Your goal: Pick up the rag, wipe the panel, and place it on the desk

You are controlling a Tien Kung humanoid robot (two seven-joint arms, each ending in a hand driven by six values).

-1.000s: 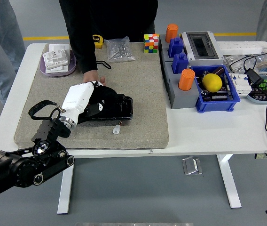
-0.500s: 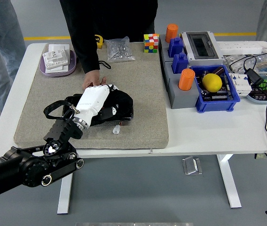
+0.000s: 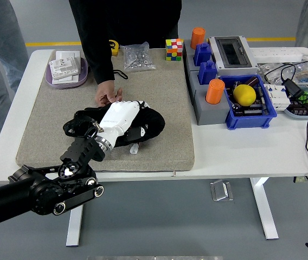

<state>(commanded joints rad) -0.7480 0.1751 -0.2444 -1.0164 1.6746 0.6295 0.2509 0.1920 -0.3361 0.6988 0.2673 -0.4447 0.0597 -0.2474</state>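
Left of frame centre: a black rag (image 3: 143, 123) bunched on the black panel (image 3: 83, 120), on the grey felt mat (image 3: 159, 97) that covers the left half of the white desk (image 3: 235, 146). Directly under the white-shelled left hand (image 3: 119, 117) — cloth spilling out past its fingers (image 3: 138, 105) toward the right and lower right. Fingers curled down into the rag, pressed on it and gripping the cloth; exact fingertip contact hidden by the folds. Just above, touching or nearly touching the panel's upper edge, a person's hand (image 3: 108, 95), reaching down from a black sleeve at the top of the frame. Right arm almost entirely out of sight. No legible writing anywhere — the white cards in the purple tray (image 3: 66, 70) at upper left too small to read.
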